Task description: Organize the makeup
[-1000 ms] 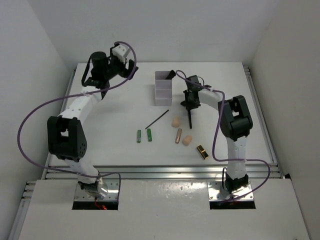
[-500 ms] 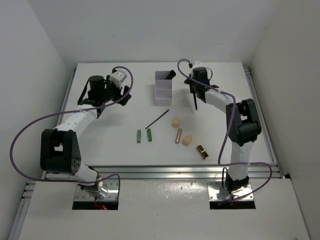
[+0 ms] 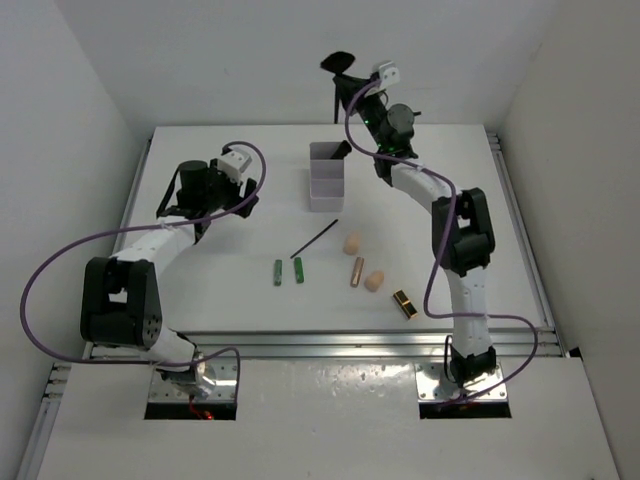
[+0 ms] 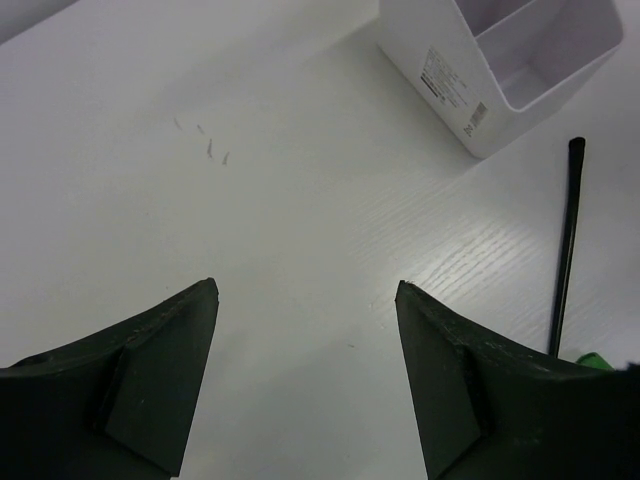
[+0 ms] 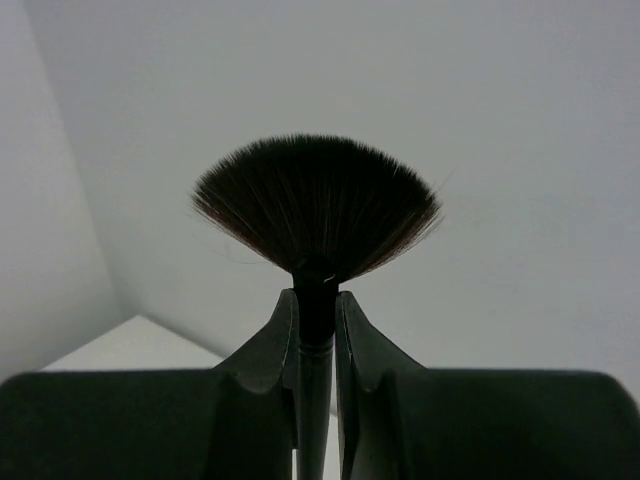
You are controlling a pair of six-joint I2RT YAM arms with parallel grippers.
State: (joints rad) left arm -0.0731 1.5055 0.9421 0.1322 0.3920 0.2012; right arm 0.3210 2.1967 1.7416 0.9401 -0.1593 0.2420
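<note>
My right gripper (image 3: 342, 84) is raised high at the back, above the white box (image 3: 326, 176), and is shut on the black fan brush (image 5: 316, 205), gripped just below its bristles, bristles pointing up (image 3: 338, 62). Another black brush head (image 3: 341, 149) sticks out of the box's far compartment. My left gripper (image 3: 240, 197) is open and empty, low over the table left of the box (image 4: 505, 65). On the table lie the thin dark pencil (image 3: 314, 238) (image 4: 566, 240), two green tubes (image 3: 278, 272) (image 3: 299, 269), two peach sponges (image 3: 352, 243) (image 3: 374, 282), the rose-gold tube (image 3: 356, 271) and the black-gold lipstick (image 3: 405, 304).
White walls close in the table at the back and on both sides. A metal rail (image 3: 320, 343) runs along the near edge. Purple cables loop from both arms.
My right gripper has lifted the fan brush from the table right of the box up and back, high over it. My left arm has lowered and drawn back a little.
</note>
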